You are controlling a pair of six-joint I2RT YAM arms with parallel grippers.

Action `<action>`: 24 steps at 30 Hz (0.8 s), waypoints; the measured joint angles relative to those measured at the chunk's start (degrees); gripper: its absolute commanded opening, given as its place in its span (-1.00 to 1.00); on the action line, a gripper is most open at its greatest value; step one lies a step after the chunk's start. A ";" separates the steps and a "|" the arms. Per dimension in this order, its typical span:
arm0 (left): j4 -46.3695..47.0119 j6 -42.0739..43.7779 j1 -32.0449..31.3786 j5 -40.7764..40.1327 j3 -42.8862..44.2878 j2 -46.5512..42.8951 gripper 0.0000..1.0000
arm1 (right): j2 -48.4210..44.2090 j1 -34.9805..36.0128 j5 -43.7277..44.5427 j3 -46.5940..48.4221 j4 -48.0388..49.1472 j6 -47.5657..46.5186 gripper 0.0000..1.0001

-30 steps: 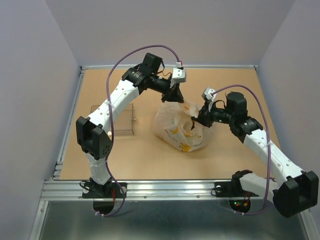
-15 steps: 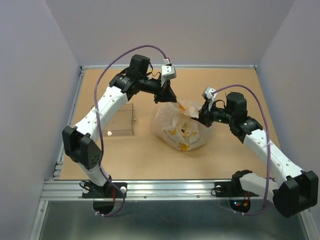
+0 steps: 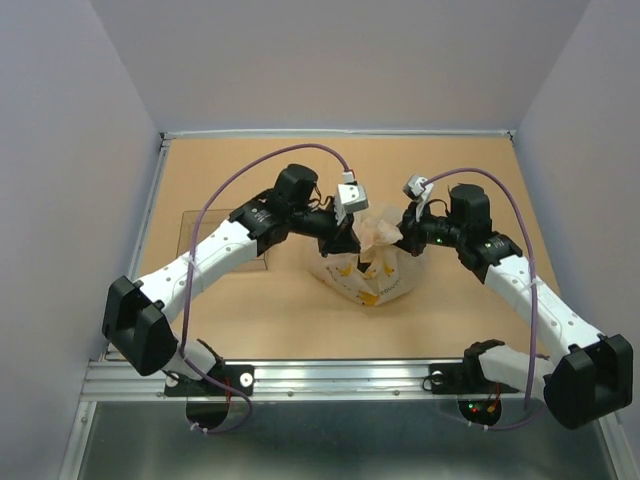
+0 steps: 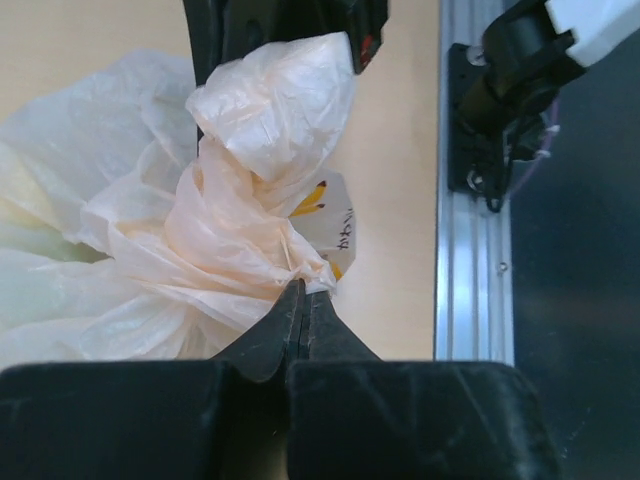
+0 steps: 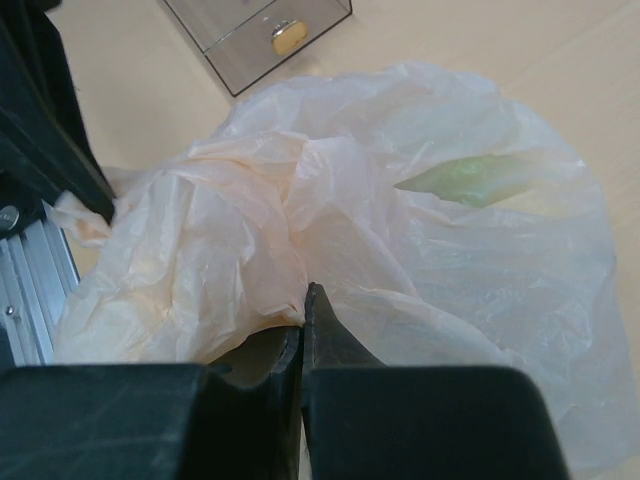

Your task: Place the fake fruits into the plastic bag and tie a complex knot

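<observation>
Two pinches on the crinkly translucent plastic bag (image 3: 365, 265), left tool (image 4: 303, 295) clamping bunched film, right tool (image 5: 303, 300) a thin fold.

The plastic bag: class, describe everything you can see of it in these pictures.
The plastic bag is thin, crinkly, translucent whitish-peach film printed with yellow banana shapes. It sits bulging on the tan table between both arms, its top gathered into a twisted bunch. The left gripper and right gripper are each shut on a fold of it from opposite sides. A pale green shape shows through its wall.
</observation>
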 measured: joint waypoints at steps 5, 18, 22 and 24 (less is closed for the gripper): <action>4.63 -1.92 -4.28 -11.19 -4.24 0.66 -1.00 | 0.00 -0.02 0.07 0.00 -0.31 0.20 -0.99; 11.58 -2.99 -6.38 -21.59 -4.59 6.78 -1.00 | -0.20 -0.02 4.98 -0.02 -1.14 -5.07 1.00; 11.76 -2.14 -6.27 -19.58 -4.33 6.78 -1.00 | -0.02 -0.02 5.57 -0.02 -1.18 -10.05 1.00; 11.69 -1.46 -6.27 -17.99 -4.33 6.78 -1.00 | 0.46 -0.02 5.38 -0.02 -1.14 -13.29 1.00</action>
